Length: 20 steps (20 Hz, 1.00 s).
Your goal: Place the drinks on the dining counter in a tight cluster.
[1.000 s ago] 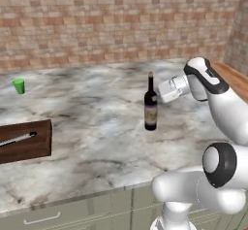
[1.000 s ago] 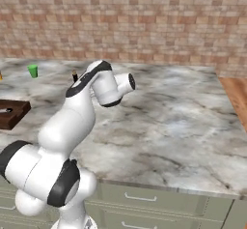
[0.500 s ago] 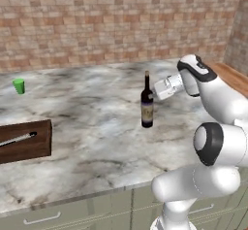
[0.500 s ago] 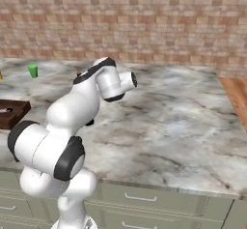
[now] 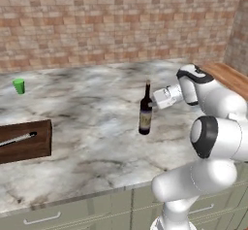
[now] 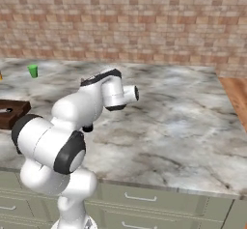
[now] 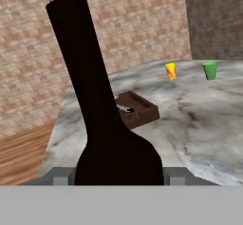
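Counter: the marble dining counter [image 5: 92, 161] ran back to a brick wall.
Bottle: the wine bottle [image 5: 145, 111] stood upright on the counter, right at the gripper [image 5: 154, 104].
Tray: a dark wooden tray [image 5: 26, 140] lay well off from the gripper (a thin utensil inside).
Cups: a green cup [image 5: 19, 86] and a yellow cup [image 7: 171, 70] stood farther still.

Wine bottle [image 5: 145, 114] shifted slightly left across the worktop [image 5: 97, 141] and sits a touch closer to the near edge, upright throughout. Hand [image 5: 154, 103] travelled left with it, fingers either side of the bottle's shoulder. Elbow has swung nearer and higher.
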Available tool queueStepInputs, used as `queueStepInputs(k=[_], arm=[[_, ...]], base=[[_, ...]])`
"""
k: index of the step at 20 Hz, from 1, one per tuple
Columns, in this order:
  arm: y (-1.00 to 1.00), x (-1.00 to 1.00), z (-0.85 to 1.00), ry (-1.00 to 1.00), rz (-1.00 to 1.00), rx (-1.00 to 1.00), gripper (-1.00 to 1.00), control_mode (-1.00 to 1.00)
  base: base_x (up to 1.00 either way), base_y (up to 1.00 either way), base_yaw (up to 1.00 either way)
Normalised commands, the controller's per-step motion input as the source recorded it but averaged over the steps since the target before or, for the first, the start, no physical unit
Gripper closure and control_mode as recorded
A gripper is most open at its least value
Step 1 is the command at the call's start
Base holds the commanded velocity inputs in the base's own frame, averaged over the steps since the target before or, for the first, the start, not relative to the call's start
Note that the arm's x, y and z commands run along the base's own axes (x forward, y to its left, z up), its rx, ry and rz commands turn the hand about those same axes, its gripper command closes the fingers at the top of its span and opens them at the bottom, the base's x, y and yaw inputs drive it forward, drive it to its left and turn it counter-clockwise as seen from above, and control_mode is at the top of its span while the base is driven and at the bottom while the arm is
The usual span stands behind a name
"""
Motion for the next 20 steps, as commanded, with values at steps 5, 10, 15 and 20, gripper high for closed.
queueStepInputs(k=[5,10,15,20], arm=[[0.00,0.13,-0.28,0.00,0.00,0.00,1.00,-1.00],[0.00,0.07,-0.35,-0.01,0.00,0.00,1.00,-1.00],[0.00,0.00,-0.32,-0.04,0.00,0.00,1.00,-1.00],[0.00,0.00,-0.31,0.00,0.00,0.00,1.00,-1.00]], base=[[0.00,0.00,0.00],[0.00,0.00,0.00],[0.00,0.00,0.00],[0.00,0.00,0.00]])
